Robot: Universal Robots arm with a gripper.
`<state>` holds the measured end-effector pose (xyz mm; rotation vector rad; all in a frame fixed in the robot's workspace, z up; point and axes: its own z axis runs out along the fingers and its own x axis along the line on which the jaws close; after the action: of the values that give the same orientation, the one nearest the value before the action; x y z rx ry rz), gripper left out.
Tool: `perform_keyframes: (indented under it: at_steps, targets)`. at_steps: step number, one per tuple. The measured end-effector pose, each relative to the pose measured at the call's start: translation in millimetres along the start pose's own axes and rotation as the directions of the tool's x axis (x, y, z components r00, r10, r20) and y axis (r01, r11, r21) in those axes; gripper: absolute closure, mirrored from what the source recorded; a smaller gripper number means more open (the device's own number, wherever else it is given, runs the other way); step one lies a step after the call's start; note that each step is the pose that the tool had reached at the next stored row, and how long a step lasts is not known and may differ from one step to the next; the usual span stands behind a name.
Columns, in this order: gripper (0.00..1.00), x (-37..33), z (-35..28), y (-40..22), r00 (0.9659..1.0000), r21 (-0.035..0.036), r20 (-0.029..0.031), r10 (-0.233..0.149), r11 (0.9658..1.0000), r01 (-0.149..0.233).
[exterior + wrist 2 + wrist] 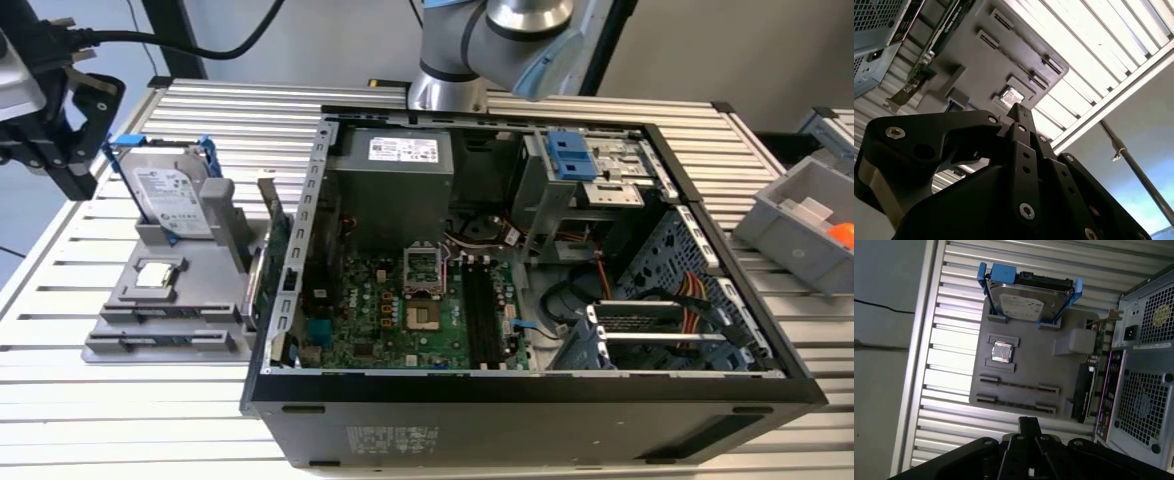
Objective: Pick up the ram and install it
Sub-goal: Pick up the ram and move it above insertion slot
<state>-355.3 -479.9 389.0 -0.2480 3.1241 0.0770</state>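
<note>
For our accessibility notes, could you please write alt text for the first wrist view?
A grey parts tray lies on a slatted metal table, holding a hard drive in a blue bracket, a silver processor chip and two long narrow slots. The black gripper, shut, is in the foreground, and a computer case stands beside the tray.

Tray [160, 345] beside case [534, 395] (exterior view's left), drive [174, 200] on tray

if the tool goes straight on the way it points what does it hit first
The black tool would most likely meet the flat grey plastic parts tray near its long narrow slots, with nothing between, though depth is unclear.
</note>
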Motion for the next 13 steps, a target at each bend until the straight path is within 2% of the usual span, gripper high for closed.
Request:
perform_keyframes:
  at_steps: [7, 13]
  targets:
    - [1.00, -0.2, 0.0, 0.5, 0.9991, -0.0005, -0.0020, -0.043, 0.9991, 0.043]
    - [1.00, -0.1, 0.0, 0.5, 0.9990, -0.0005, -0.0022, -0.045, 0.9990, 0.045]
